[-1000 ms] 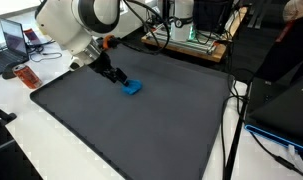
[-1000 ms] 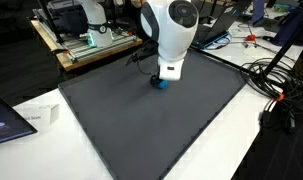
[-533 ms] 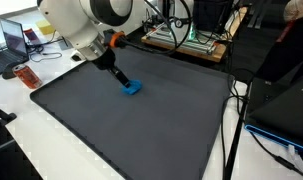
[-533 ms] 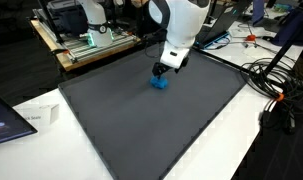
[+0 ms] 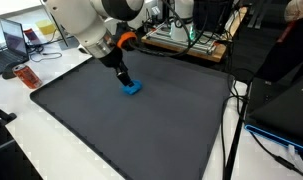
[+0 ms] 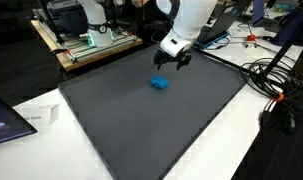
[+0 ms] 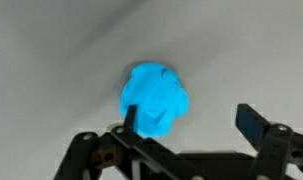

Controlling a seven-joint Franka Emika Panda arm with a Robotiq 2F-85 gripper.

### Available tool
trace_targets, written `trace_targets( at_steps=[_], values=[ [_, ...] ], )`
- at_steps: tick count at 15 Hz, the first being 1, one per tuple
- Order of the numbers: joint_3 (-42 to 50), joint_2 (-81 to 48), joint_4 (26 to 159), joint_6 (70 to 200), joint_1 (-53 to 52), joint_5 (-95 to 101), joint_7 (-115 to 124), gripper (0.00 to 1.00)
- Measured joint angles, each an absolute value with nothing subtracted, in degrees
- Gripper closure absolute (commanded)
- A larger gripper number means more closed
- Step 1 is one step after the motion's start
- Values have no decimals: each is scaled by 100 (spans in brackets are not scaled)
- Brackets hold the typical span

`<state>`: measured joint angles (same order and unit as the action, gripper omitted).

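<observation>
A small crumpled blue object (image 5: 132, 88) lies on the dark grey mat (image 5: 131, 125). It also shows in an exterior view (image 6: 160, 84) and in the wrist view (image 7: 155, 98). My gripper (image 6: 172, 62) hangs above it, open and empty, apart from the object. In the wrist view my gripper (image 7: 191, 120) has its fingers spread; the blue object sits by one finger, below the camera. In an exterior view my gripper (image 5: 121, 76) is just above and beside the blue object.
A metal frame with electronics (image 6: 86, 35) stands behind the mat. A laptop (image 5: 16, 40) and a small orange object (image 5: 28, 76) sit on the white table beside it. Cables (image 6: 276, 85) lie past the mat's far edge.
My gripper has risen away from the blue object and left it lying on the mat. The arm has swung upward and back.
</observation>
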<state>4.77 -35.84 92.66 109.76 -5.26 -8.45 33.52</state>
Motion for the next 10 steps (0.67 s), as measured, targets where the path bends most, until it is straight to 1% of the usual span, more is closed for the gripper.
trace_targets(
  at_steps=[5,10],
  values=[
    [491,-3453,9220,10676,-774,-678,4286,0],
    [484,-3211,9336,10683,-1083,-331,4884,0]
  ],
)
